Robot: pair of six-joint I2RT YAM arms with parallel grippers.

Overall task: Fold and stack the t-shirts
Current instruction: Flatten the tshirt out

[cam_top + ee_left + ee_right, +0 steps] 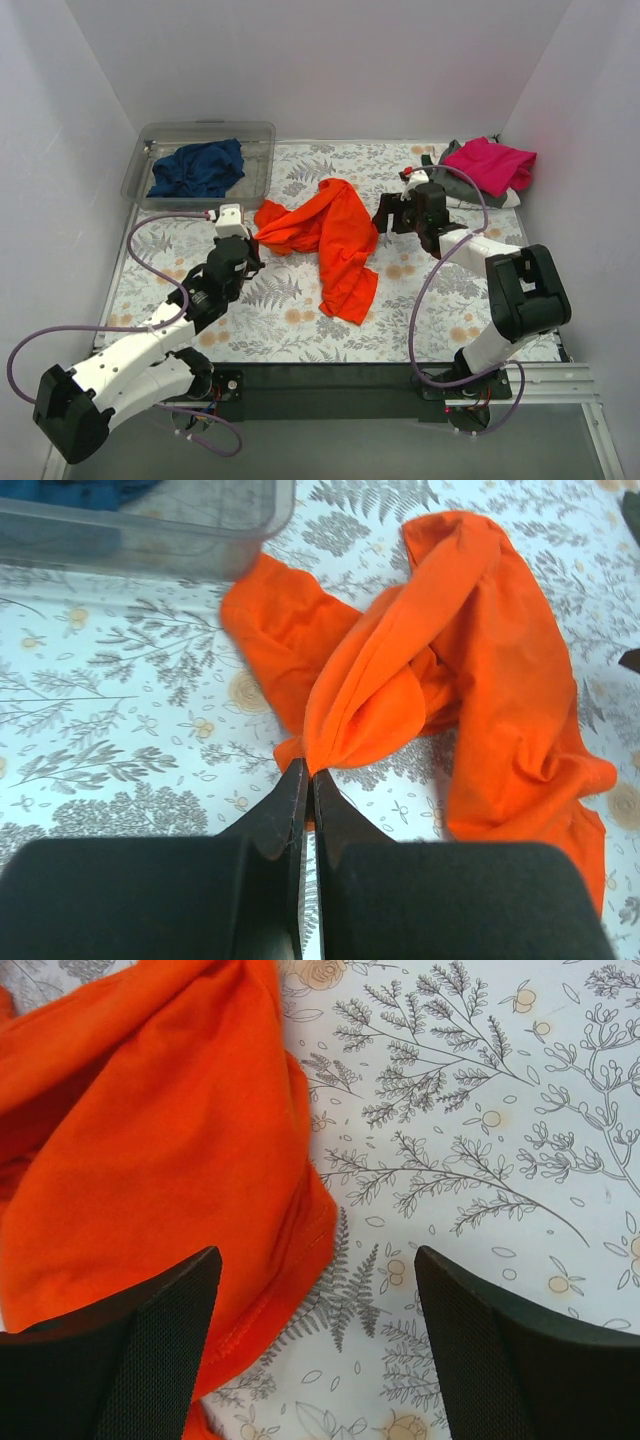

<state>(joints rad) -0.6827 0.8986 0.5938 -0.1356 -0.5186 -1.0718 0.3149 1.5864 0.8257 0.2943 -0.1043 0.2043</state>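
The orange-red t-shirt lies crumpled mid-table. My left gripper is shut on a bunched fold at its left end; in the left wrist view the cloth rises from the closed tips. My right gripper is open beside the shirt's right edge; in the right wrist view a hemmed corner of the shirt lies between its fingers, partly under the left one. The navy t-shirt sits in the clear tub. The magenta-pink t-shirt lies on the grey one at the back right.
The floral tablecloth covers the table. White walls close in the left, back and right sides. The tub corner stands just behind the shirt's left end. Purple cables loop from both arms.
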